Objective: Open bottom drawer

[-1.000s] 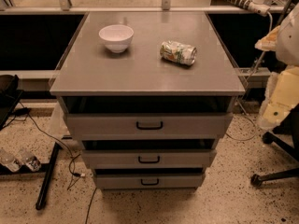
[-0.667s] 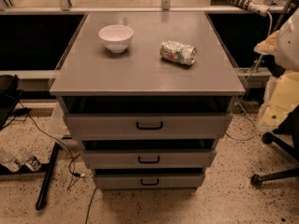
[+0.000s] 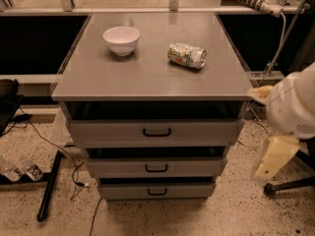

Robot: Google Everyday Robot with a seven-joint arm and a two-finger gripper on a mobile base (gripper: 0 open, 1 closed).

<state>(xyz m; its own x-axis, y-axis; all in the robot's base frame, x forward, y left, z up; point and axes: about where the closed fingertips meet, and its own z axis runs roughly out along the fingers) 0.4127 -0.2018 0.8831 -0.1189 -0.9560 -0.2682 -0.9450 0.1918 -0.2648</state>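
Observation:
The bottom drawer is the lowest and shortest grey front of the cabinet, with a small black bar handle at its centre. It sits just above the floor, under two wider grey drawers. My gripper is the cream-coloured part hanging below the white arm housing at the right edge. It is to the right of the cabinet, at about middle-drawer height, and apart from every handle.
A white bowl and a crushed can lie on the grey cabinet top. Cables and a black stand leg lie on the speckled floor at left. A chair base stands at lower right.
The arm at the right edge has come lower and further left in the picture. The drawers, bowl and can have not moved.

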